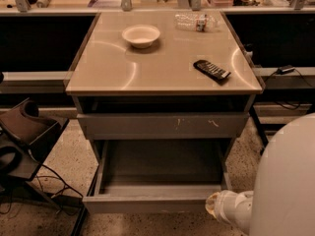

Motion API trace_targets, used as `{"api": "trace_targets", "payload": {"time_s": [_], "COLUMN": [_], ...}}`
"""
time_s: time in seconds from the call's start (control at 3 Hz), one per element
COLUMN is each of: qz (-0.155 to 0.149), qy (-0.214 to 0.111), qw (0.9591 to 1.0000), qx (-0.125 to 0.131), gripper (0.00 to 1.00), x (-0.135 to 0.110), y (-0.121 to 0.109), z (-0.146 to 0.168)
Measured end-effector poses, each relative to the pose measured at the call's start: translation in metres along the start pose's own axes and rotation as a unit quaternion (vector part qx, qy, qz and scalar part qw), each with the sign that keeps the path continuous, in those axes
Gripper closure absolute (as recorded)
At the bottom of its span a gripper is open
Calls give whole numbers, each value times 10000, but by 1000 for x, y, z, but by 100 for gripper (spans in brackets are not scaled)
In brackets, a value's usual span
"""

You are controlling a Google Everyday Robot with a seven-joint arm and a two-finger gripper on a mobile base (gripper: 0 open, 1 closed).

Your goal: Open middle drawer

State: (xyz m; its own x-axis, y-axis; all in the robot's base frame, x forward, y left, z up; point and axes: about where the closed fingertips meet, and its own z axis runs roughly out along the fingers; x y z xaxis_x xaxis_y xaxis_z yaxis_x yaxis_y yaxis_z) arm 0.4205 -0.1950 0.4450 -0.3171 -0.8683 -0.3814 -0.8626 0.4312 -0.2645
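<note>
The middle drawer [160, 200] stands pulled well out from the cabinet, and its smooth grey tray interior [162, 163] shows bare. Above it is the closed top drawer front [162, 126] with pale scratch marks. The lowest front is hidden under the open drawer. My gripper is low at the bottom right, by the right end of the open drawer's front. Its pale tip shows at the end of the white arm link [224, 209] leading to it.
The tan cabinet top [162, 68] bears a white bowl [141, 35], a black remote [211, 70] and a plastic bottle [196, 21]. My white body [288, 181] fills the bottom right. A dark chair and cables [24, 136] stand on the floor at left.
</note>
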Motion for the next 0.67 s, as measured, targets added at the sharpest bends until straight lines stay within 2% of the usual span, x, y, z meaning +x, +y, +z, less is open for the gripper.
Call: {"api": "trace_targets", "payload": {"time_s": [0.33, 0.67], "qz": [39, 32], "qy": [-45, -63], "qw": [10000, 10000], "qx": [-41, -63], "gripper": [100, 81], "x": [18, 26], "y": [32, 50], "z": [-10, -19]}}
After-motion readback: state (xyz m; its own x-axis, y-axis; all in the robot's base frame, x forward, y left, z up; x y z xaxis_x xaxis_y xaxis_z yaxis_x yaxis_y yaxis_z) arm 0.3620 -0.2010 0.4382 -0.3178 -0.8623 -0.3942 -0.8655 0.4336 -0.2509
